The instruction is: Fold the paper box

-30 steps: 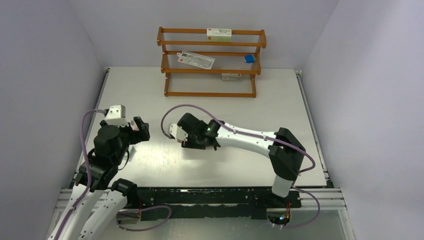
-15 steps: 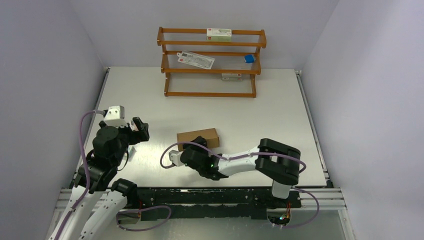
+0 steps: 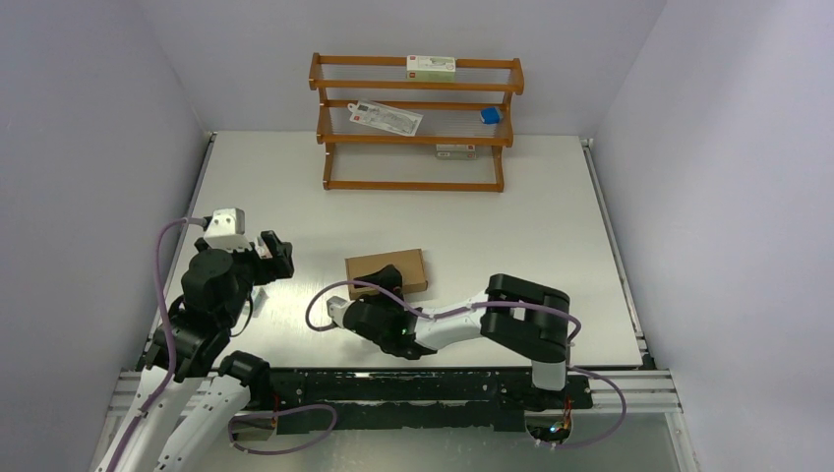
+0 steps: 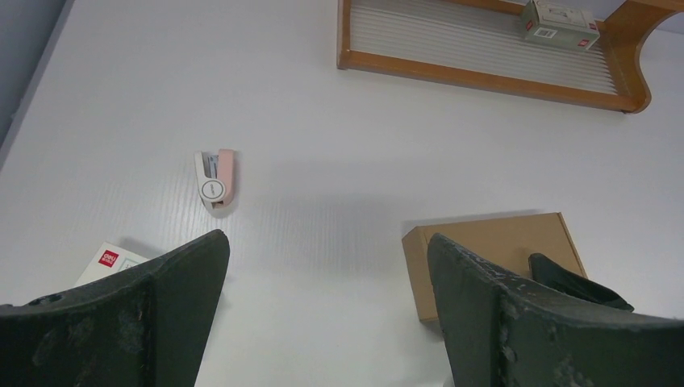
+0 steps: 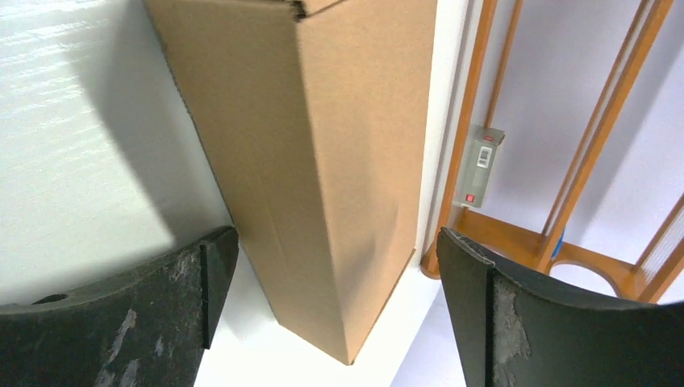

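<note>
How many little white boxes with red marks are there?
3. One white box sits on top of the wooden rack, another on its bottom shelf, and a third on the table by the left gripper. The arms may hide more.

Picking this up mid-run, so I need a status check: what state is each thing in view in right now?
paper box: folded into a closed box, lying flat on the table.
right gripper: open, at the box's near side, not clamped on it.
left gripper: open, empty, above the table.
stapler: closed, lying on the table.
rack: upright at the far side.
</note>
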Robot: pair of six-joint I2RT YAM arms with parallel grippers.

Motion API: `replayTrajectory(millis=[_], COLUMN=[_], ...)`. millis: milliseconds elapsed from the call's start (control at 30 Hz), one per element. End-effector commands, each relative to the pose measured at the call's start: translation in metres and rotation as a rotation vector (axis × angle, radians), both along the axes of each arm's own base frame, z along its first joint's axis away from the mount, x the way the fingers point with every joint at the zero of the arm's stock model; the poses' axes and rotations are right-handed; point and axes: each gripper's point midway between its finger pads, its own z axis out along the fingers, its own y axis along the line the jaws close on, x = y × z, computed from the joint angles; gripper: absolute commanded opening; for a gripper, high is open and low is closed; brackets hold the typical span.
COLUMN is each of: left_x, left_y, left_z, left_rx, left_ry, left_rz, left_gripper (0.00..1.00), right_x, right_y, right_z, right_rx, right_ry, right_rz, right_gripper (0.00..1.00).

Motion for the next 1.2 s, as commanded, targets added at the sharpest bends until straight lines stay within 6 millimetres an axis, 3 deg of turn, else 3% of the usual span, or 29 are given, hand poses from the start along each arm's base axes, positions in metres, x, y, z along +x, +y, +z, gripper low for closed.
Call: replayTrajectory(millis=[0, 267, 367, 467, 567, 767, 900, 967, 1133, 1167], left_x=[-0.001, -0.001, -0.001, -0.001, -0.001, -0.003, -0.004, -0.003, -0.004, -0.005], left_y=[0.000, -0.003, -0.004, -0.005, -0.012, -0.018, -0.017, -0.015, -0.014, -0.013], left_z=[0.000, -0.001, -0.001, -0.001, 0.001, 0.008, 0.011, 0.012, 0.021, 0.021], left_rx=[0.007, 0.007, 0.008, 0.009, 0.003, -0.008, -0.013, -0.015, -0.010, -0.011], left_ry=[-0.006, -0.008, -0.009, -0.008, -0.018, -0.057, -0.080, -0.088, -0.129, -0.133], left_rz=[-0.006, -0.024, -0.029, -0.036, -0.074, -0.121, -0.115, -0.104, -0.111, -0.104], left_gripper=[0.97, 0.97, 0.97, 0.97, 0.97, 0.97, 0.97, 0.97, 0.97, 0.97], right_x=[-0.024, -0.056, -0.068, -0.066, -0.053, 0.011, 0.069, 0.096, 0.127, 0.129], right_y=[-0.002, -0.010, -0.001, 0.013, 0.025, 0.025, -0.006, -0.032, -0.117, -0.136], right_z=[-0.009, 0.011, 0.018, 0.035, 0.054, 0.081, 0.088, 0.088, 0.088, 0.098], right_rx=[0.019, 0.071, 0.136, 0.264, 0.401, 0.740, 0.997, 1.095, 1.293, 1.342], right_ry=[0.129, 0.364, 0.453, 0.496, 0.504, 0.556, 0.541, 0.517, 0.460, 0.434], right_rz=[-0.021, -0.087, -0.094, -0.117, -0.166, -0.376, -0.548, -0.642, -0.854, -0.877], right_gripper=[1.00, 1.00, 1.00, 1.00, 1.00, 1.00, 1.00, 0.99, 0.99, 0.99])
